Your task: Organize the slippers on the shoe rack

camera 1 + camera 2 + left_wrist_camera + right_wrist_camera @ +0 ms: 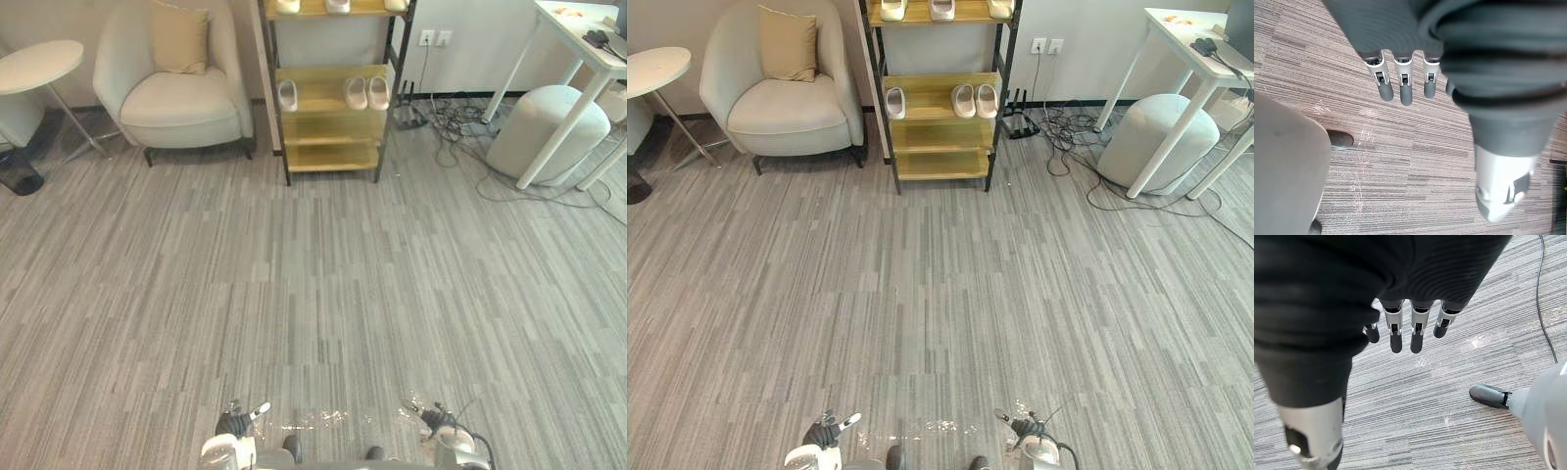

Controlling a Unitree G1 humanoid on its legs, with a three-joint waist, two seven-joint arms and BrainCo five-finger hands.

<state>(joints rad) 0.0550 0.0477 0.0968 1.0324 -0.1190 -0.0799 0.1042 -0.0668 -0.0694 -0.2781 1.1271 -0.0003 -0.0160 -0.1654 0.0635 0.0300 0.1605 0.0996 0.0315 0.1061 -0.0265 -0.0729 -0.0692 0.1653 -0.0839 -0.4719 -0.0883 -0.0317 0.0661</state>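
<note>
Grey carpet [294, 274] is stretching ahead to the shoe rack [323, 98]. Its slippers [356, 93] are lying lengthwise away from me, well apart from my left hand [1400, 88] and right hand [1410, 333], which are both hanging slack-fingered and empty.

shoe rack [333, 103]: upper part cut off by the top edge.
top-shelf slippers [941, 9]: only the near ends show; the rest runs past the edge.
middle-shelf slippers [963, 100]: plainly visible in both eye views.
white desk [586, 47]: cut off at the right edge; the items on it are too small to identify.
round side table [34, 64]: left part out of frame.
dark object [18, 174]: cropped at the left edge, kind unclear.
left hand [235, 423], right hand [438, 421]: cropped by the lower edge in the eye views.
</note>
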